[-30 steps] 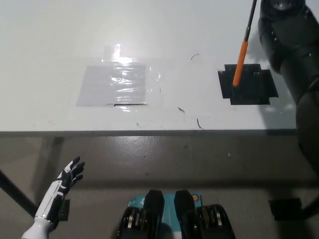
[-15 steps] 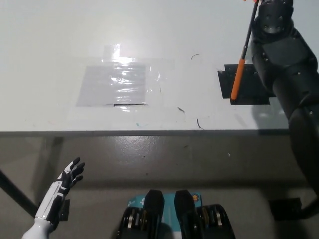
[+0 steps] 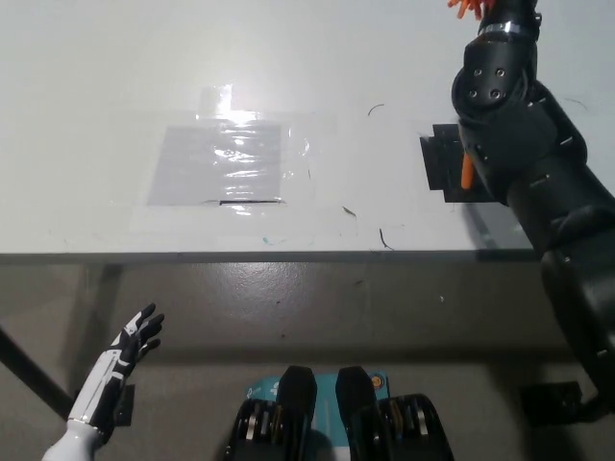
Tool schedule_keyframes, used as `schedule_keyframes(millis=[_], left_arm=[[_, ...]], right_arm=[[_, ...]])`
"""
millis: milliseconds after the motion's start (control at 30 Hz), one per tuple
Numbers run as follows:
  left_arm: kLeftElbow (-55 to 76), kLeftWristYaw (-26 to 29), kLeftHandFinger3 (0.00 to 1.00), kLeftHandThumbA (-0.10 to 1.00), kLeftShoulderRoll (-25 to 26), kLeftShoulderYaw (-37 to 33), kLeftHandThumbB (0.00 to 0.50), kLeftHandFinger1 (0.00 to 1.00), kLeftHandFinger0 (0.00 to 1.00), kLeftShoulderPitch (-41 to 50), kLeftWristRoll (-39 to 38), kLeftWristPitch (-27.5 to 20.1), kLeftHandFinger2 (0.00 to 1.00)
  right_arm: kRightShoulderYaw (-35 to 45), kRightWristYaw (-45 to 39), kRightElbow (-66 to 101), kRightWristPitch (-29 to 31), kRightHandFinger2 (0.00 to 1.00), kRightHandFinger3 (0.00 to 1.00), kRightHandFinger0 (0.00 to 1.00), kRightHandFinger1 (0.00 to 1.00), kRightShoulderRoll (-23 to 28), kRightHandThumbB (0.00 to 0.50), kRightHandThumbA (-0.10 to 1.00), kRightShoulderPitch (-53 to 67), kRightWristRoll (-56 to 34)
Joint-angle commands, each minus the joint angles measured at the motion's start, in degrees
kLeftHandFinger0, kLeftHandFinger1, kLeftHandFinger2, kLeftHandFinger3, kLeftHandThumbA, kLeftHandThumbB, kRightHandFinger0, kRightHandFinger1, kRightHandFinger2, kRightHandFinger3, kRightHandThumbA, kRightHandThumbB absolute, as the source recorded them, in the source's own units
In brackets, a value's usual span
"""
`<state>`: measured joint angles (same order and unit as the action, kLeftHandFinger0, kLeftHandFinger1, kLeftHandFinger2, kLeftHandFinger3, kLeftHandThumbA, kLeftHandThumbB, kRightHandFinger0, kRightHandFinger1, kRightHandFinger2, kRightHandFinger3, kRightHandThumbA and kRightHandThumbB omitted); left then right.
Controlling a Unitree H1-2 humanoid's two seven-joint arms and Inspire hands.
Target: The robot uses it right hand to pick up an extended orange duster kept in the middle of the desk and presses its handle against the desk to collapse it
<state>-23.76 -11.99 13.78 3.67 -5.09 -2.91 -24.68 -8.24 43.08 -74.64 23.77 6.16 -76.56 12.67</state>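
Only two bits of the orange duster show in the head view: the lower end of its orange handle (image 3: pixel 467 174) over the black patch (image 3: pixel 435 161), and an orange tuft (image 3: pixel 465 8) at the top edge. My black right forearm hides the rest. My right hand (image 3: pixel 511 10) sits at the top edge, shut on the duster and holding it nearly upright. Whether the handle end touches the desk is hidden. My white left hand (image 3: pixel 123 360) rests open at the lower left, below the desk's front edge.
A clear taped plastic sheet (image 3: pixel 226 158) lies on the white desk (image 3: pixel 96 96) left of centre. The desk's front edge runs across at mid picture, with grey floor below. Small dark marks (image 3: pixel 382 237) dot the desk near the patch.
My right arm has swung left and down into the picture, covering most of the duster. The handle's lower end has sunk lower over the black patch. The left hand has not moved.
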Motion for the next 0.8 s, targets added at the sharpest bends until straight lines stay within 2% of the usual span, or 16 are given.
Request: schedule_keyframes(millis=[0, 67, 133, 233, 300, 333, 433, 500, 533, 633, 700, 767], left_arm=[[1.57, -0.19, 1.0, 1.0, 0.97, 0.53, 0.259, 1.0, 1.0, -0.49, -0.42, -2.25, 1.0], [1.49, -0.09, 1.0, 1.0, 1.11, 0.72, 0.265, 1.0, 1.0, -0.45, -0.38, -2.25, 1.0], [1.49, -0.1, 1.0, 1.0, 1.11, 0.72, 0.264, 1.0, 1.0, -0.45, -0.37, -2.25, 1.0], [1.49, -0.1, 1.0, 1.0, 1.11, 0.73, 0.265, 1.0, 1.0, -0.45, -0.37, -2.25, 1.0], [1.57, -0.02, 1.0, 1.0, 1.19, 0.99, 0.254, 1.0, 1.0, -0.84, -0.48, -2.25, 1.0], [1.56, -0.03, 1.0, 1.0, 1.22, 1.02, 0.262, 1.0, 1.0, -0.89, -0.55, -2.25, 1.0], [1.56, -0.14, 1.0, 1.0, 1.22, 1.11, 0.263, 1.0, 1.0, -0.96, -0.68, -2.25, 1.0], [1.81, -0.04, 1.0, 1.0, 1.24, 1.23, 0.255, 1.0, 1.0, -0.73, -0.64, -2.25, 1.0], [1.9, -0.01, 1.0, 1.0, 1.39, 1.27, 0.255, 1.0, 1.0, -0.68, -0.54, -2.25, 1.0], [1.94, -0.02, 1.0, 1.0, 1.43, 1.32, 0.255, 1.0, 1.0, -0.65, -0.49, -2.25, 1.0], [1.61, -0.01, 1.0, 1.0, 1.45, 1.38, 0.255, 1.0, 1.0, -0.98, -0.54, -2.25, 1.0], [1.62, 0.08, 1.0, 1.0, 1.31, 1.32, 0.252, 1.0, 1.0, -0.71, -0.33, -2.25, 1.0]], right_arm=[[-5.97, 10.92, 13.37, 3.15, 0.55, 0.59, 0.0, 0.07, -0.78, 0.081, -0.1, 6.31, 3.31], [-6.87, 14.09, 14.13, 3.15, 0.49, 0.6, 0.0, 0.01, -1.74, 0.06, -0.1, 9.86, 3.97], [-7.58, 14.51, 14.53, 3.15, 0.49, 0.6, 0.0, 0.0, -1.57, 0.058, -0.1, 10.04, 3.67], [-8.63, 15.26, 14.86, 3.15, 0.48, 0.61, 0.0, 0.0, -1.34, 0.057, -0.1, 10.18, 3.26], [-8.15, 14.44, 15.78, 3.15, 0.47, 0.62, 0.0, 0.0, -3.21, 0.061, -0.1, 17.12, 0.53], [-7.85, 14.89, 15.05, 3.15, 0.49, 0.63, 0.0, 0.02, -3.61, 0.074, -0.1, 18.04, 0.54], [-6.9, 13.99, 14.11, 3.15, 0.51, 0.62, 0.0, 0.04, -4.58, 0.068, -0.1, 21.21, -0.69], [-3.31, 8.39, 9.02, 3.15, 0.47, 0.58, 0.0, 0.05, -5.8, 0.096, -0.1, 23.34, -4.16], [-1.46, 5.62, 6.76, 3.15, 0.49, 0.61, 0.0, 0.06, -6.23, 0.097, -0.1, 23.79, -5.56], [0.65, 3.88, 5.61, 3.15, 0.48, 0.59, 0.0, 0.07, -6.61, 0.098, -0.1, 23.91, -5.37], [5.84, -4.2, -1.5, 3.15, 0.55, 0.61, 0.0, 0.15, -6.65, 0.112, -0.1, 23.22, -9.61], [7.71, -4.73, -3.98, 2.15, 0.57, 0.62, 0.0, 0.18, -6.54, 0.128, -0.1, 22.62, -9.46]])
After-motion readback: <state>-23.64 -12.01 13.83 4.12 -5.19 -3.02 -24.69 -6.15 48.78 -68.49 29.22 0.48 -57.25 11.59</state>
